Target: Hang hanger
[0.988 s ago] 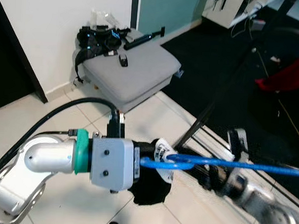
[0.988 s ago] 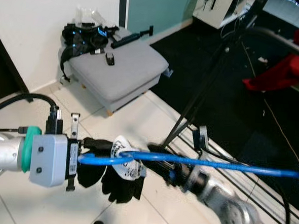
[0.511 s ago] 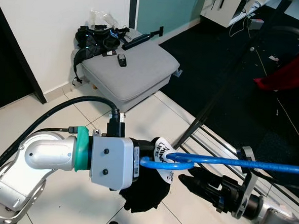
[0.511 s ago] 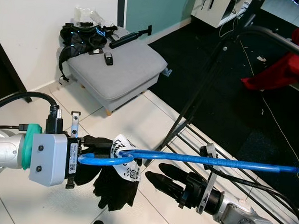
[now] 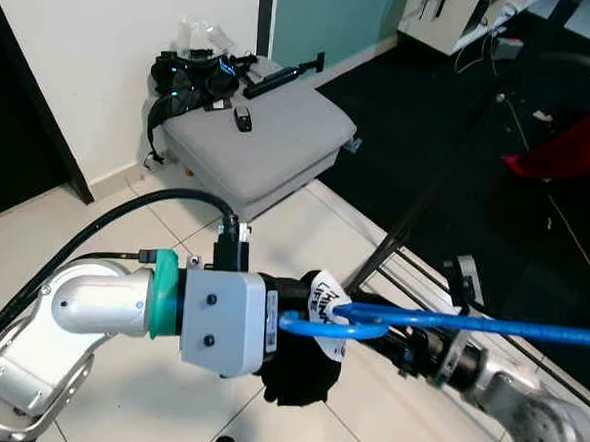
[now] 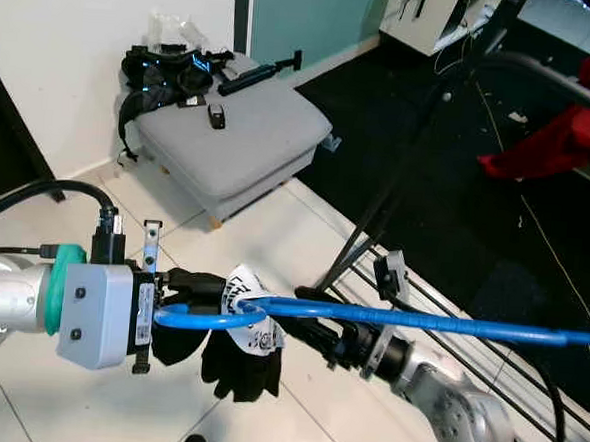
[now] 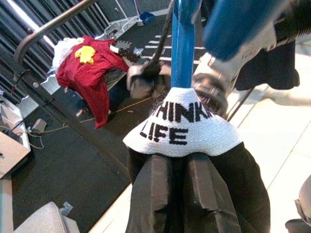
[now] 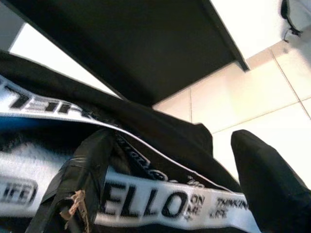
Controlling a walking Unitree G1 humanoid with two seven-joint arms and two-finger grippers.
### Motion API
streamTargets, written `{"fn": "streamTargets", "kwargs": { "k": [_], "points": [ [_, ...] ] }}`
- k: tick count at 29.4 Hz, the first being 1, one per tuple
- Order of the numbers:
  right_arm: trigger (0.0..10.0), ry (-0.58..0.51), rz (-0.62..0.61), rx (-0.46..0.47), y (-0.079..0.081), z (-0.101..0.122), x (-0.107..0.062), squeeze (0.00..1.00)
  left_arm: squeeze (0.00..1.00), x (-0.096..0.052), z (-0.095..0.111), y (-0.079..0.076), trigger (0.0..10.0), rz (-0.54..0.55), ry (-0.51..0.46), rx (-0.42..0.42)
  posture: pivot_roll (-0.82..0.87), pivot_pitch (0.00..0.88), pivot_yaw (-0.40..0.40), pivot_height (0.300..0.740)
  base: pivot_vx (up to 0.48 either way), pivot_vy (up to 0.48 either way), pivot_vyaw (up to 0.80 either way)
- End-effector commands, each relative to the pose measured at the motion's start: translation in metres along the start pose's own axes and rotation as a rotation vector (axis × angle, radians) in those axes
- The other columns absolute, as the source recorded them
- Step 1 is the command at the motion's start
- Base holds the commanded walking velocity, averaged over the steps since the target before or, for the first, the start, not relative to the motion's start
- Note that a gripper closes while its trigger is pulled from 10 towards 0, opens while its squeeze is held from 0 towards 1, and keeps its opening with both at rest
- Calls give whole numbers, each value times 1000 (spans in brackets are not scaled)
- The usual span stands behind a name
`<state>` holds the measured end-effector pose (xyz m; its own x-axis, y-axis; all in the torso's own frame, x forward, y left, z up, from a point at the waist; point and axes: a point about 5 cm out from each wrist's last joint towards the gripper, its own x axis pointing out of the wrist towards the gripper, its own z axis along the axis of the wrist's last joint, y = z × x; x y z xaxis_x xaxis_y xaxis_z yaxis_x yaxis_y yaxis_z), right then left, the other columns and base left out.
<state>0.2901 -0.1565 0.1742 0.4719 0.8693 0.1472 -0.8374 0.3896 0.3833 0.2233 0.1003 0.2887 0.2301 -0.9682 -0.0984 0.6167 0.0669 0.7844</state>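
A blue hanger [image 5: 469, 325] stretches level to the right from my left gripper [image 5: 307, 320], which is shut on cloth beside its hook end. A black garment [image 5: 301, 367] with a white lettered band [image 7: 182, 128] hangs over that gripper's fingers [image 7: 160, 189]. My right gripper [image 6: 313, 332] reaches in from the right, just under the hanger bar, up against the garment. In the right wrist view its fingers [image 8: 82, 170] stand open, with the lettered band [image 8: 160, 204] lying between them.
A black drying rack [image 5: 426, 204] slants up behind the hanger, its low rails on the tiled floor. A red cloth [image 5: 570, 148] lies on a heap beyond it at the right. A grey ottoman [image 5: 260, 139] with black straps and gadgets stands by the white wall.
Half a second ago my right gripper hung clear of the garment; it has since pushed left into the cloth. The left gripper and hanger stayed in place.
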Motion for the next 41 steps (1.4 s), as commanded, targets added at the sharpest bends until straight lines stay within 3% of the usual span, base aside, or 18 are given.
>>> {"fn": "streamTargets", "kwargs": {
  "k": [1,3,8,11,13,23,28,30,37,38,41],
  "points": [
    [10000,21,-14,10,-2,-7,-1,0,0,3,7,-5,10000,-31,-31,8,-150,275,25,740,0,0,0],
    [10000,-10,50,12,1,-1,21,0,0,3,7,-6,10000,-33,-35,7,-144,274,25,740,0,0,0],
    [10000,-8,92,17,5,-1,31,0,0,3,7,-6,10000,-36,-37,7,-142,273,25,740,0,0,0],
    [10000,72,155,38,14,-16,35,0,0,3,7,-6,10000,-38,-36,13,-141,273,25,740,0,0,0],
    [10000,192,190,80,20,-45,25,0,0,3,7,-5,10000,-37,-31,24,-130,275,18,740,0,0,0],
    [10000,332,153,170,23,-85,-6,0,0,3,7,-3,10000,-38,-26,39,-130,281,26,740,0,0,0],
    [10000,371,89,193,18,-102,-16,0,0,5,8,1,10000,-41,-43,43,-141,280,39,740,0,0,0],
    [10000,381,-9,196,9,-117,-15,0,0,5,11,6,10000,-26,-71,19,-141,279,46,740,0,0,0],
    [10000,380,-102,194,3,-130,-14,0,0,5,16,10,10000,-18,-100,-6,-134,281,52,740,0,0,0],
    [10000,364,-227,191,-5,-140,-11,0,0,3,21,13,10000,-20,-127,-37,-134,281,52,740,0,0,0],
    [10000,342,-299,207,-10,-146,-9,0,0,2,24,15,10000,-20,-141,-53,-123,287,62,740,0,0,0]
  ]
}}
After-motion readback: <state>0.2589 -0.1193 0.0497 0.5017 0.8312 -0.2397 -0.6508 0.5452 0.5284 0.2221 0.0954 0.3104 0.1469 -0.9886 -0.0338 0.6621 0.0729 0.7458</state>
